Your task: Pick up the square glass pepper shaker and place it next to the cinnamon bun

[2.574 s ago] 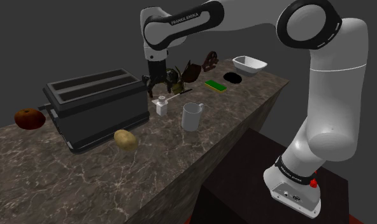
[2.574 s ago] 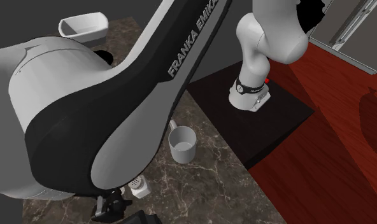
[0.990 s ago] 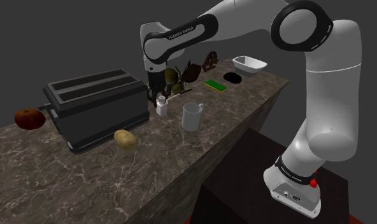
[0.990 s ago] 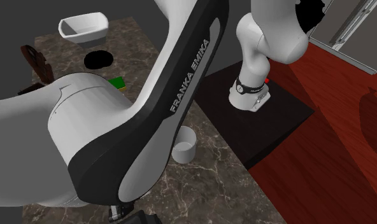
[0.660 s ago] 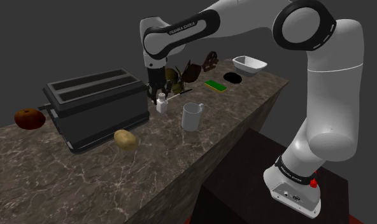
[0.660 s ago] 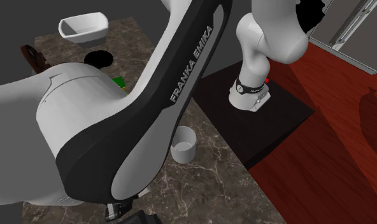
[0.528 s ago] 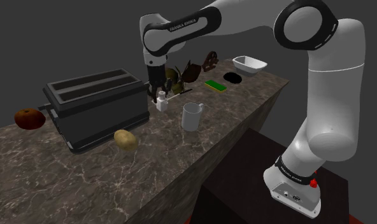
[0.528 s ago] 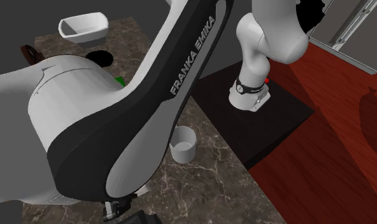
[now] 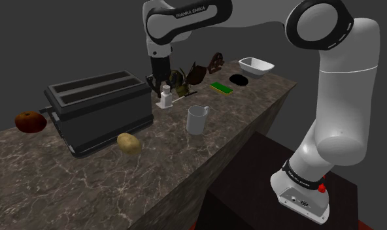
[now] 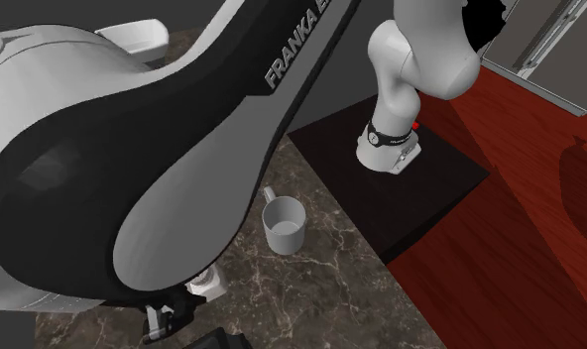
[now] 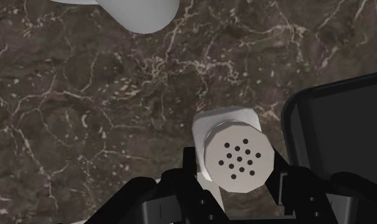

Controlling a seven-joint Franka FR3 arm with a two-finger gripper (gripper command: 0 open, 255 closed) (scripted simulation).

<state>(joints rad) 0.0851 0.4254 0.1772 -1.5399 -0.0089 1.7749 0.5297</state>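
Note:
The pepper shaker [image 9: 165,98] is a small white square bottle with a round perforated cap [image 11: 237,158]. My black gripper [image 9: 164,90] is shut on it from above, and it hangs a little above the dark marble counter [image 9: 185,163], just beside the toaster's end. In the wrist view the fingers [image 11: 189,170] clasp the shaker's [image 11: 222,127] sides, gripper [image 11: 237,181] pointing straight down. In the second exterior view the shaker [image 10: 205,286] peeks out under the big arm, with the gripper [image 10: 175,315] beside it. A dark brown coiled bun [image 9: 216,62] stands further back on the counter.
A black toaster [image 9: 97,111] stands close to the shaker. A white mug [image 9: 197,119] and a tan potato [image 9: 128,142] lie nearer the front edge. Behind are dark leafy items [image 9: 185,77], a green sponge [image 9: 221,87] and a white dish [image 9: 256,65]; a red fruit [image 9: 30,121] sits beyond the toaster.
The gripper has risen with the shaker held in it, lifting the shaker off the counter beside the toaster. The upper arm has swung higher. Nothing else has moved.

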